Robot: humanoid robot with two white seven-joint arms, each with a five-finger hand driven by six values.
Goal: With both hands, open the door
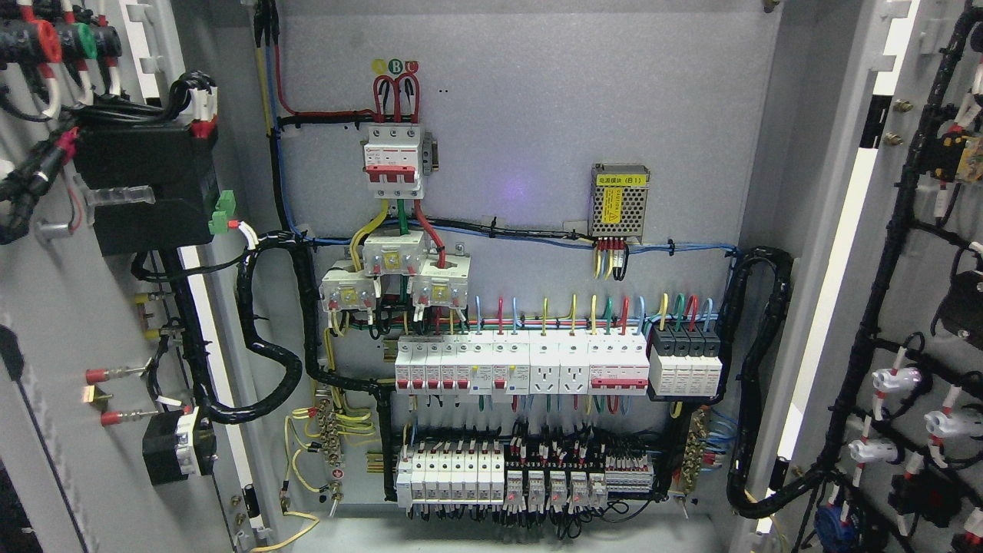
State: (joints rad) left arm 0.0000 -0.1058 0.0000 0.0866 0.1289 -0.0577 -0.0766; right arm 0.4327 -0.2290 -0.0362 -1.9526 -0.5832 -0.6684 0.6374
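Neither of my hands shows in my head view, so I cannot tell how their fingers stand. Both cabinet doors stand swung wide: the left door (pixel 54 322) at the left edge, the right door (pixel 914 307) at the right edge, wiring on their inner faces. Between them the back panel (pixel 530 115) carries a red-handled main breaker (pixel 393 157) above rows of breakers (pixel 522 367).

Two cabinet doors stand open, the left door (pixel 69 322) and the right door (pixel 914 307), either side of one grey backplate (pixel 537 115). On that backplate, three current transformers (pixel 394 280) sit below one red-handled main breaker (pixel 393 157), and one power supply module (pixel 619 200) sits to its right. Two white sockets (pixel 559 367) sit side by side in the breaker row below.
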